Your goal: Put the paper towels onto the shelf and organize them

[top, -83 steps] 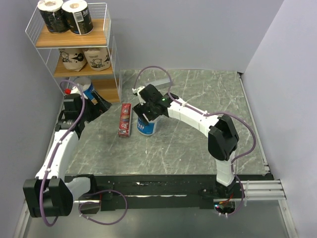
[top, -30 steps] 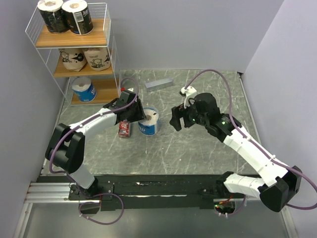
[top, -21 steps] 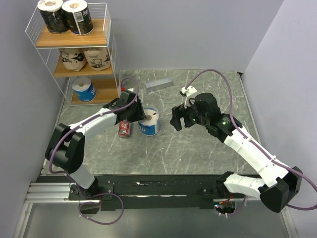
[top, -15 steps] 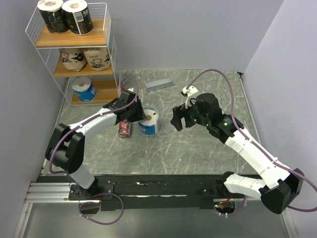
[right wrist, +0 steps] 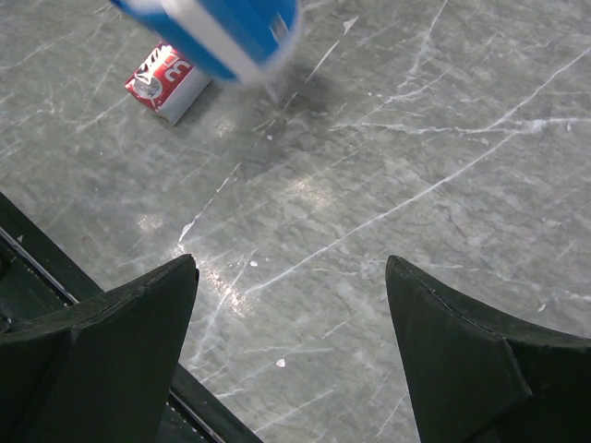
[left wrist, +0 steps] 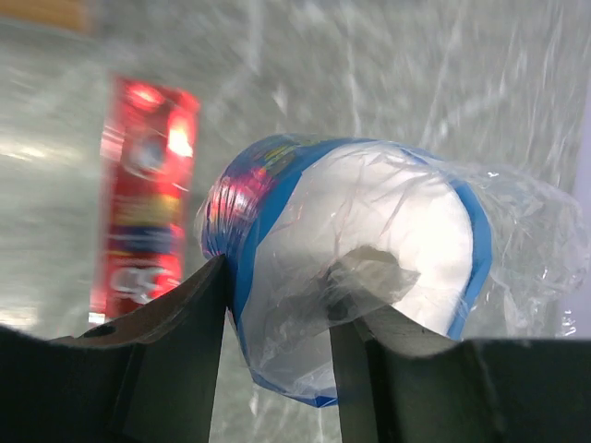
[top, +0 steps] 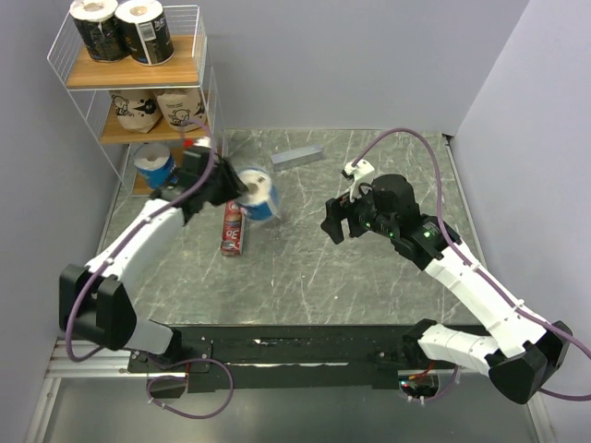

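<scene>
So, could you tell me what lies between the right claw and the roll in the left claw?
Only bare table separates the right claw from the roll in the left claw, as the top view shows.

A blurred blue roll (right wrist: pixel 217 28) shows at the top edge, red box (right wrist: pixel 167 83) nearby.

Between my left fingers (left wrist: pixel 175 332) the blue-and-white roll (left wrist: pixel 369 258) has a thin clear plastic film, crinkled and shiny, over soft white paper. The fingers themselves look like dark matt plastic. Below them the red box (left wrist: pixel 143 198) is of glossy printed card. Under my right fingers (right wrist: pixel 111 323), also dark and matt, the table (right wrist: pixel 388 203) is smooth, grey and stone-like, with pale veins and a mild sheen. Beyond my left fingers the shelf (top: pixel 138 76) is white wire with wooden boards.
</scene>
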### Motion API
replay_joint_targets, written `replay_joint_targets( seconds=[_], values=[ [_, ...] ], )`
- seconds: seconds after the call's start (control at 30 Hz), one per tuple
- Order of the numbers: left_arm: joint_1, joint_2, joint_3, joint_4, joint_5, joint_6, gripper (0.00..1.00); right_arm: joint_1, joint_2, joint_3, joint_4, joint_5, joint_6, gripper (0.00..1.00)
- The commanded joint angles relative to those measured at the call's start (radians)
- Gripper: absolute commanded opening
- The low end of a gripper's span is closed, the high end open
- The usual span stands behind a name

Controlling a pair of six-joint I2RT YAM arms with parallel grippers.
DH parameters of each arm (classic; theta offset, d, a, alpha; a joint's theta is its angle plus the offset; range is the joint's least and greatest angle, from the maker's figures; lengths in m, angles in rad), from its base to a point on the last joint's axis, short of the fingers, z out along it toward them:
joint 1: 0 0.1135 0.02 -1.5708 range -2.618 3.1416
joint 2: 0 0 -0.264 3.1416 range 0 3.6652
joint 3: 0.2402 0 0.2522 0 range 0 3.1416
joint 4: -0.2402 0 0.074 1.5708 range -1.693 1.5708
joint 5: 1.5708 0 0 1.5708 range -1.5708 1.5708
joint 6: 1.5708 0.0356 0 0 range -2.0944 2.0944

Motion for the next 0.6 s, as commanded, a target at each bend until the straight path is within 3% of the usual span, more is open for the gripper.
replay_joint_targets(
  seconds=[0.0,0.13,0.57],
  values=[
    [0.156,-0.113,-0.022,0.001,0.015,0.014,0.32,-0.010,-0.033,0.031,0.006,0.005,-0.018,0.89],
    [0.300,-0.152,-0.074,0.003,0.005,0.040,0.33,-0.010,-0.034,0.025,0.018,-0.006,-0.020,0.90],
    [0.498,0.001,-0.056,0.093,-0.014,0.017,0.33,-0.011,-0.033,0.017,0.045,-0.029,-0.004,0.90]
  ],
)
